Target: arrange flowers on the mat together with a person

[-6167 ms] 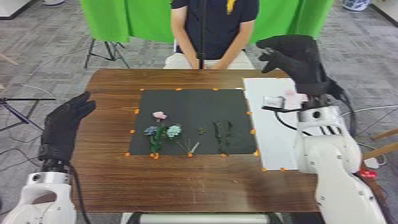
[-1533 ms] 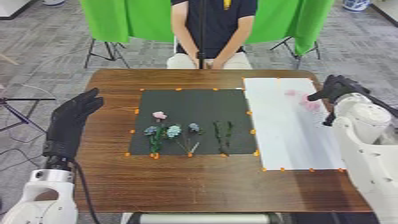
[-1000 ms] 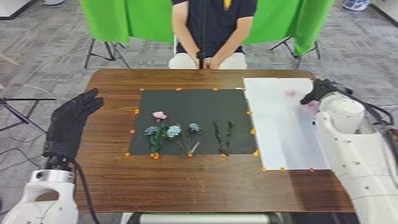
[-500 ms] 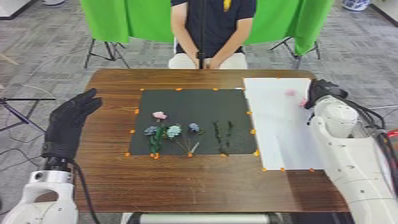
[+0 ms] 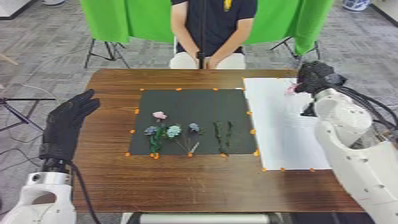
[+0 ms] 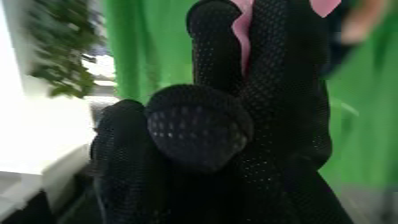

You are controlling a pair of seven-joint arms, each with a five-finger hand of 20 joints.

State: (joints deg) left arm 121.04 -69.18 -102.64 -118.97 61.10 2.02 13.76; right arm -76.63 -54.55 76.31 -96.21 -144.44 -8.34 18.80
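Note:
At the white sheet's far right is my right hand, beside a pink flower. In the right wrist view my right hand has its thumb bent in against its fingers, with pink petals between them; the stem is hidden. My left hand stays off the table's left edge, fingers straight. On the black mat lie a pink flower, a blue flower, a pale blue flower, a small blue-grey flower and green sprigs.
The white sheet lies right of the mat on the brown table. Orange tabs line both. A person sits across the table with hands together in the lap, away from the flowers. A green curtain hangs behind.
My right hand has gone farther from the robot, up along the sheet's right side. The pink spot that was beside it on the sheet is gone from there. The left hand keeps still.

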